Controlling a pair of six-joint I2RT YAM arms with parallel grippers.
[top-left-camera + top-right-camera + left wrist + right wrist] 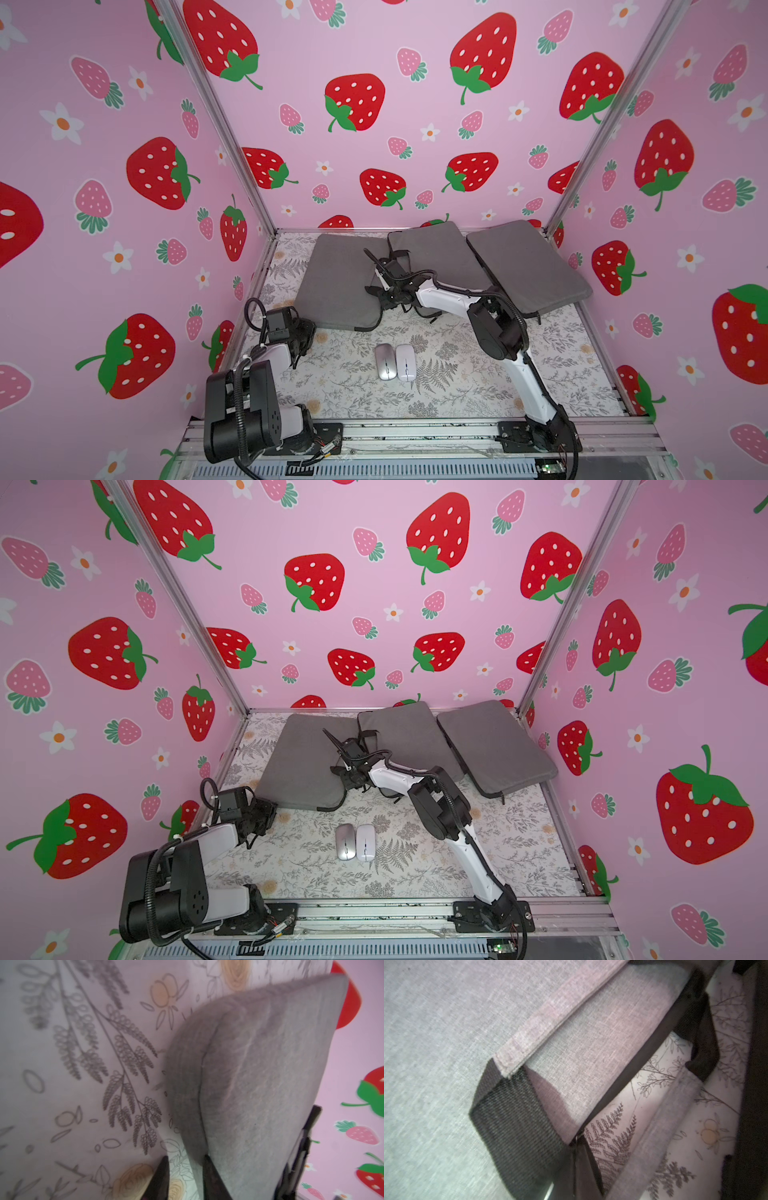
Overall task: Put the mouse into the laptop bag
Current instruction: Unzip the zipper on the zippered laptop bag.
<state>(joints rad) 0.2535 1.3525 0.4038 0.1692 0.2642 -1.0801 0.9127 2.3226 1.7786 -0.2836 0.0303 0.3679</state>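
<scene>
Grey laptop bag (336, 282), left gripper (185, 1159) slightly spread at corner, right gripper (579, 1147) closed

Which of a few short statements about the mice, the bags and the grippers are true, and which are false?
Three grey fabric laptop bags lie at the back of the floral tablecloth. True.
The silver computer mouse is inside a bag. False: it lies on the tablecloth.
The white computer mouse lies right beside the silver one. True.
The left gripper holds a mouse. False: it is at a bag's corner, away from both.
</scene>
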